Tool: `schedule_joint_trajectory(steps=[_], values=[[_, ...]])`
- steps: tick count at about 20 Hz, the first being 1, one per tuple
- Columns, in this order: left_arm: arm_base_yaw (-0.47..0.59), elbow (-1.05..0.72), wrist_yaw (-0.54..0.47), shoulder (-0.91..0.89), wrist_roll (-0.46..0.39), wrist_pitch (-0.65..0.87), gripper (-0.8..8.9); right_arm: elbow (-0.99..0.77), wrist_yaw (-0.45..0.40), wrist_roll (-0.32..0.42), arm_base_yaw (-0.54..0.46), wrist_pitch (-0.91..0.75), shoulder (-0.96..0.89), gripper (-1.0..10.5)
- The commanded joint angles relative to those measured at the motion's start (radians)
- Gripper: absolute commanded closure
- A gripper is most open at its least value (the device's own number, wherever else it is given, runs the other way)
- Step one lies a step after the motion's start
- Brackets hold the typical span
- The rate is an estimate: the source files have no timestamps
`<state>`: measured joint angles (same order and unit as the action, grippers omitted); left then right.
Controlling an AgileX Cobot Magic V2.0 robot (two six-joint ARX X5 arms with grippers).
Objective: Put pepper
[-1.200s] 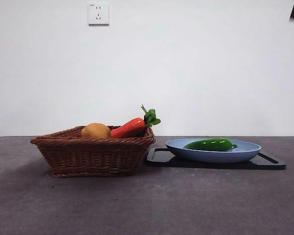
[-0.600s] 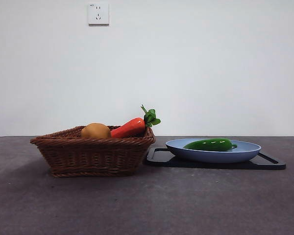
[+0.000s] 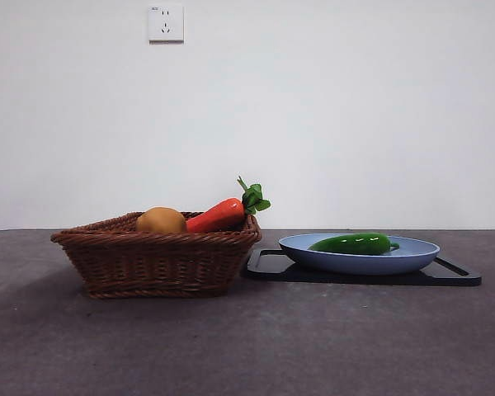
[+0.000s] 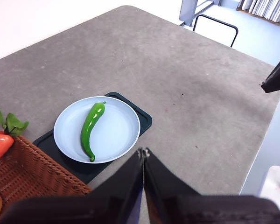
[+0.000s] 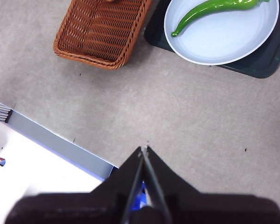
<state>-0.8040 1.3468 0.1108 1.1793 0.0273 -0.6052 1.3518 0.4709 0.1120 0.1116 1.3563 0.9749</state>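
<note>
The glossy dark-green pepper lies in a light-blue plate on a black tray, right of the basket. It also shows in the left wrist view and the right wrist view. My left gripper is shut and empty, high above the table beside the plate. My right gripper is shut and empty, high above the table's front edge, well away from the plate. Neither gripper shows in the front view.
A brown wicker basket stands on the left, holding an orange-red carrot with green leaves and a round tan fruit. The basket also shows in the right wrist view. A wall socket is on the white wall.
A dark arm tip at the front view's top right corner has gone out of view. The pepper, plate and basket have not moved.
</note>
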Motion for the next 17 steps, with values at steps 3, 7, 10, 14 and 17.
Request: schedule_joint_trajectory(steps=[3, 7, 10, 14, 17], values=[[0.032, 0.015, -0.115, -0.003, -0.104, 0.001, 8.05, 0.018, -0.002, -0.006, 0.001, 0.014, 0.006, 9.4], [0.214, 0.014, -0.159, -0.088, -0.162, 0.08, 8.05, 0.018, -0.002, -0.007, 0.001, 0.014, 0.006, 9.4], [0.376, 0.008, -0.159, -0.188, -0.177, 0.1, 8.05, 0.018, -0.002, -0.006, 0.001, 0.014, 0.007, 9.4], [0.599, -0.181, -0.159, -0.378, -0.192, 0.299, 8.05, 0.018, -0.002, -0.007, 0.001, 0.014, 0.006, 9.4], [0.704, -0.436, -0.161, -0.55, -0.192, 0.499, 8.05, 0.018, -0.002, -0.007, 0.001, 0.014, 0.007, 9.4]])
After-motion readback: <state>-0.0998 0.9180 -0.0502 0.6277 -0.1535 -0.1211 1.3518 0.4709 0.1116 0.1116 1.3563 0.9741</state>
